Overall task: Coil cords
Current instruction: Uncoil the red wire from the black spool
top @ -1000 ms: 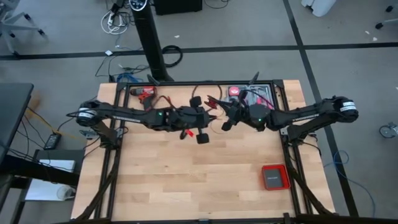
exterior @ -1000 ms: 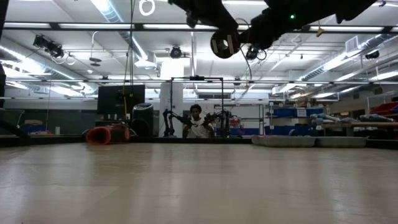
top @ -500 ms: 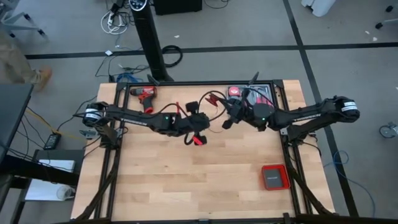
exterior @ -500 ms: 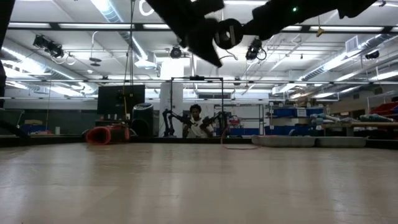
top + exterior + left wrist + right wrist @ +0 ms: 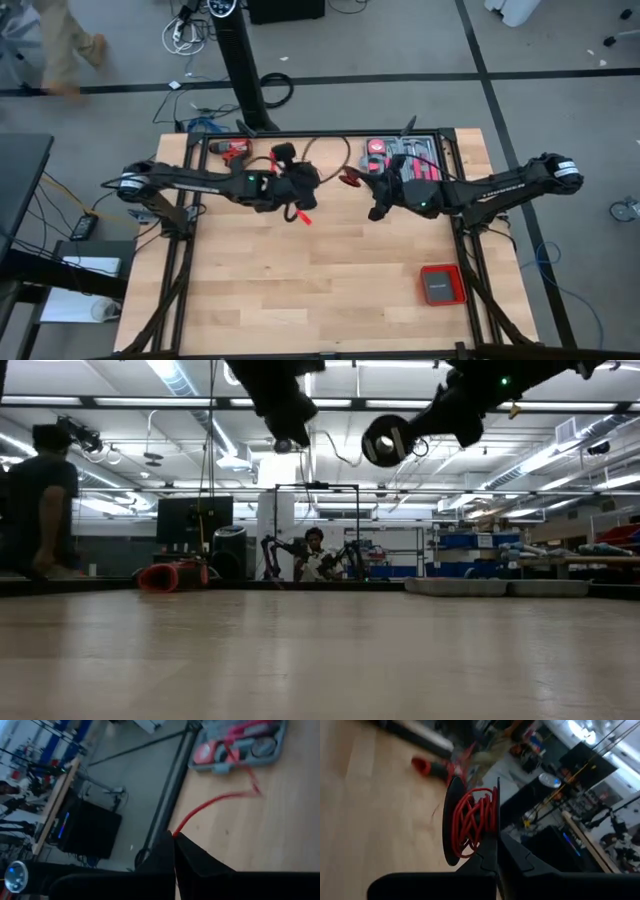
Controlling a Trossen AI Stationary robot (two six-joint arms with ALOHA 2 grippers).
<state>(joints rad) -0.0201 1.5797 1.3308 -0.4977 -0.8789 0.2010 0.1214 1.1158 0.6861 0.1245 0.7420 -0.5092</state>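
Note:
A black spool (image 5: 470,822) wound with red cord is held in my right gripper (image 5: 496,851) above the table's far middle. It also shows in the high view (image 5: 352,178) and the low view (image 5: 385,440). My left gripper (image 5: 173,836) is shut on the free red cord (image 5: 210,802) a little to the spool's left, also above the table (image 5: 303,188). A thin arc of cord (image 5: 325,142) runs between the two grippers. A short red end (image 5: 301,213) shows by the left gripper. My left gripper pinches the red cord (image 5: 176,831) between its two shut fingertips. The cord runs out from the tips, clear of the table. My right gripper pinches the rim of the spool's near flange (image 5: 498,827) between its two fingers. The spool is lifted clear, its axis about level, the wound cord beside the fingers.
A grey tool case (image 5: 405,155) with red tools lies at the far right, a red drill (image 5: 232,150) at the far left, a red box (image 5: 441,284) at the near right. The near half of the wooden table (image 5: 300,290) is bare. A person (image 5: 45,500) stands beyond the table.
My left gripper has gone toward the table's far edge and a little left, drawing the cord with it. My right gripper has shifted slightly toward the right edge with the spool. A person has walked in beyond the table's left.

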